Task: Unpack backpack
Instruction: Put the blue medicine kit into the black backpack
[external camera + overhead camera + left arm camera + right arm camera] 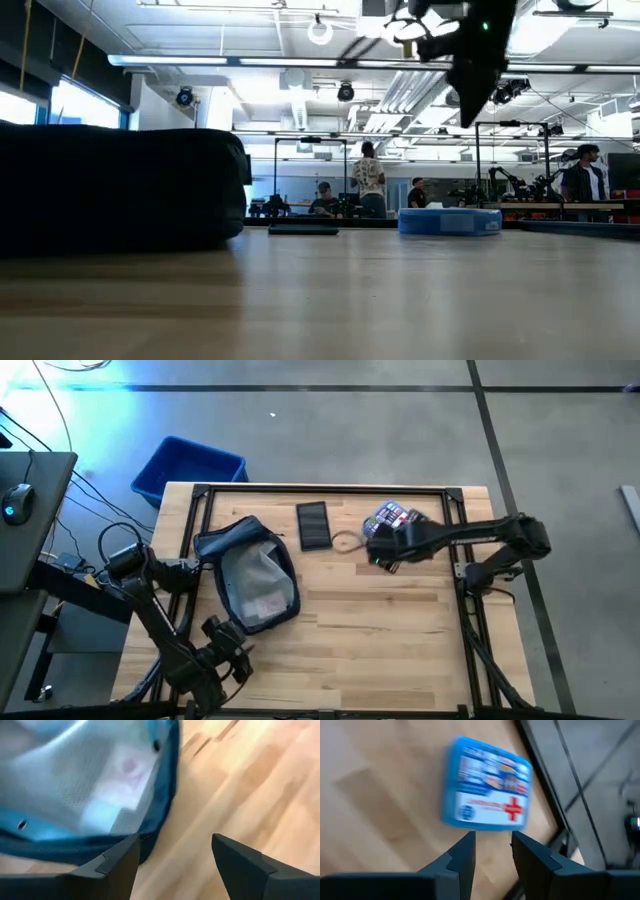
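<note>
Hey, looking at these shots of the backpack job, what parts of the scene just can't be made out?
- Backpack contents: high view shows only pale lining and a faint card; left wrist view is blurred.
- Blue first-aid pouch print: smeared in the right wrist view, partly covered by the right gripper from above.
- Flat dark item: too small to identify.
- Low view: the backpack blocks the table's left side.

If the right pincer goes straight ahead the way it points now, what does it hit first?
Most likely the blue first-aid pouch: it lies directly ahead of the right pincer on the table. The gap between them can't be judged.
</note>
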